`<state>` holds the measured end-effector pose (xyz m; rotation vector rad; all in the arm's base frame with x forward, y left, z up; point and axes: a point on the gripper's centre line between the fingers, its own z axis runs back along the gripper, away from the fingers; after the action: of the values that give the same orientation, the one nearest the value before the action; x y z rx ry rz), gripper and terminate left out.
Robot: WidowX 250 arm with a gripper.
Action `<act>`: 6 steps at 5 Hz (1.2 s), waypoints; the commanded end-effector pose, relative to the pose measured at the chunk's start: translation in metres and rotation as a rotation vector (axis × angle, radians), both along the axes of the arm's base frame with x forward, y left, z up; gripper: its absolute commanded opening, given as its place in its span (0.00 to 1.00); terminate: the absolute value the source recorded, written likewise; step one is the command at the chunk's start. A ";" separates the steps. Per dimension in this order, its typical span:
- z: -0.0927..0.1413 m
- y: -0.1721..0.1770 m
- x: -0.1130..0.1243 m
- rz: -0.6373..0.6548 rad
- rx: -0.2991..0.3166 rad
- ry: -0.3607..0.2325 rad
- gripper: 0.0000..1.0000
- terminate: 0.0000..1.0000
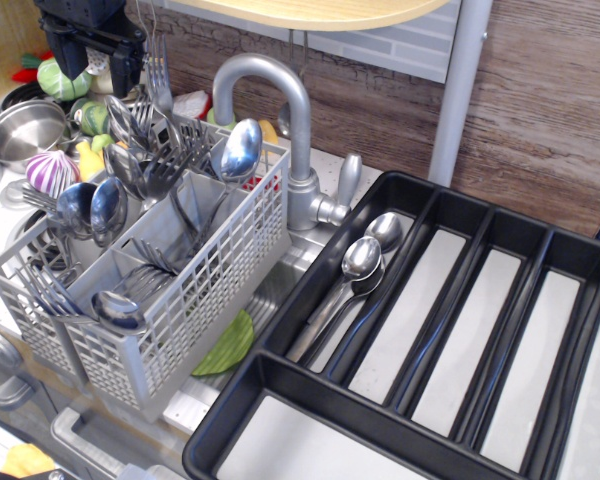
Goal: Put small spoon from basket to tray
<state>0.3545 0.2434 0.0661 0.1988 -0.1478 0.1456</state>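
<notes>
— Wood-grain wall panels back a white counter; where's the black robot gripper (100, 60)?
— Top left, jaws open and empty. Directly below: light grey mesh plastic basket (195, 290) crowded with forks and spoons; which is the small spoon, I can't tell.
— Obstacles?
— Curved grey faucet (280, 110) to its right, before the glossy black slotted tray (460, 200). No legible writing.
</notes>
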 end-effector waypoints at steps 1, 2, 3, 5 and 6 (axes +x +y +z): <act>0.000 0.000 0.000 0.000 0.000 0.000 1.00 0.00; -0.006 0.006 -0.001 0.004 -0.010 0.018 1.00 0.00; -0.016 0.013 -0.002 0.006 -0.006 0.024 1.00 0.00; -0.017 0.009 0.002 0.010 -0.059 -0.021 1.00 0.00; -0.017 0.004 0.006 0.028 -0.090 -0.042 0.00 0.00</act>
<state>0.3580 0.2362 0.0280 0.0109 -0.1389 0.2005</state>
